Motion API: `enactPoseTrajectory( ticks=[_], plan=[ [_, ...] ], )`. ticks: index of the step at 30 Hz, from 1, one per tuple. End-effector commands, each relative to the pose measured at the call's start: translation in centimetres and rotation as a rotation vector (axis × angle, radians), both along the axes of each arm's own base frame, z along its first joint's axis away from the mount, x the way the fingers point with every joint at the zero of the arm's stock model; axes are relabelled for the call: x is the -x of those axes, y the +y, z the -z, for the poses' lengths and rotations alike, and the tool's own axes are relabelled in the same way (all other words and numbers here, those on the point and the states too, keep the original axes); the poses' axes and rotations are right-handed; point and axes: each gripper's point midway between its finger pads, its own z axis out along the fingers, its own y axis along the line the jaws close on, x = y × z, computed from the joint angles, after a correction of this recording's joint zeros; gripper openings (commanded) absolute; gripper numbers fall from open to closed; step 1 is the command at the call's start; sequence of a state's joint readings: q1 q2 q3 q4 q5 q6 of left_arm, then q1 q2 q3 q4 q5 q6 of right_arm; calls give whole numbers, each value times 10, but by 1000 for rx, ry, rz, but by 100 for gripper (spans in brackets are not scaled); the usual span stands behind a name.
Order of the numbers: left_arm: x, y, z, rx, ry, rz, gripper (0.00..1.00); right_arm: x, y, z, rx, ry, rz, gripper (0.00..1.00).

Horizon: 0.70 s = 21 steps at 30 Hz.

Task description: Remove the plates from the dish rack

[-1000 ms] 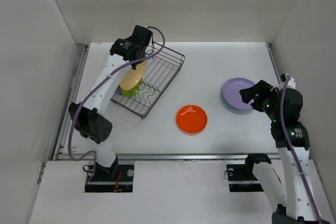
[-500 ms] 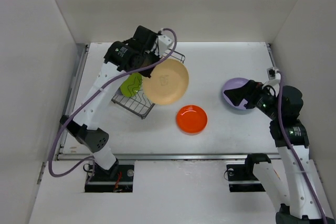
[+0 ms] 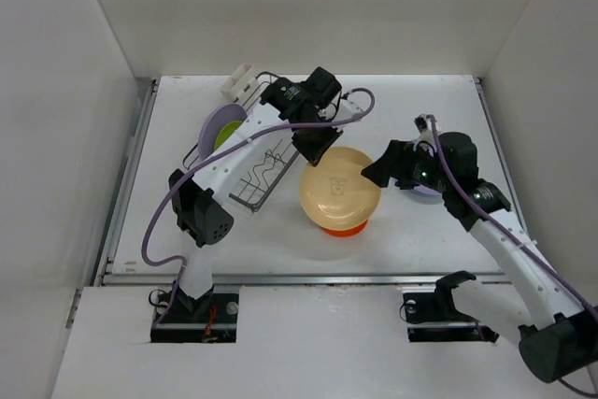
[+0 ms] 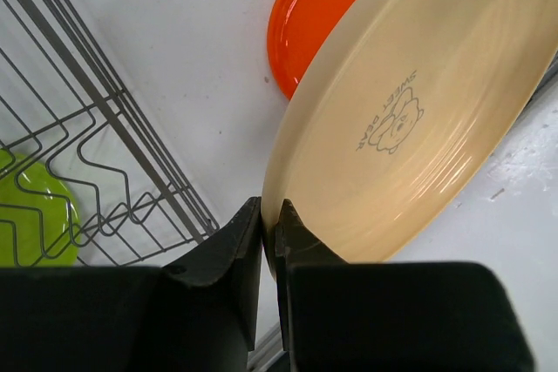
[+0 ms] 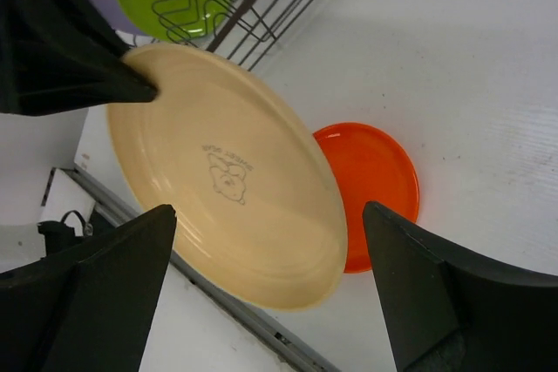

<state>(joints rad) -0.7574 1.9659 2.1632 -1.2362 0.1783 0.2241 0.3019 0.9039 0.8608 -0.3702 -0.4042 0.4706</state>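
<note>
My left gripper is shut on the rim of a cream plate with a small bear print. It holds the plate tilted just over an orange plate on the table. The wrist view shows the jaws pinching the cream plate above the orange plate. The dark wire dish rack sits at the back left and holds a green plate and a lavender plate. My right gripper is open and empty beside the cream plate.
A cream box sits at the rack's far corner. A second lavender plate lies on the table at right, mostly hidden under my right arm. White walls enclose the table on three sides.
My left gripper has lifted the cream plate out of the rack and carried it right and down over the orange plate. My right gripper has moved left from the lavender plate towards it.
</note>
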Motion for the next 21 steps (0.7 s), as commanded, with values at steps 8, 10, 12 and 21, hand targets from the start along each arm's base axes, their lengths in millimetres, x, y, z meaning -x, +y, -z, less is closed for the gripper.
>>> enactPoseTrajectory(
  ticks=[8,10,12,21],
  plan=[
    [24,2,-44,105,-18,46,0,-29,2,33,182,29,135,78],
    [24,2,-44,104,-18,46,0,-28,9,33,171,27,108,59],
    [21,2,-44,104,-31,42,0,-27,14,30,161,16,90,23],
    [-12,24,-51,-4,-192,-99,47,-27,-3,16,161,3,208,0]
  ],
)
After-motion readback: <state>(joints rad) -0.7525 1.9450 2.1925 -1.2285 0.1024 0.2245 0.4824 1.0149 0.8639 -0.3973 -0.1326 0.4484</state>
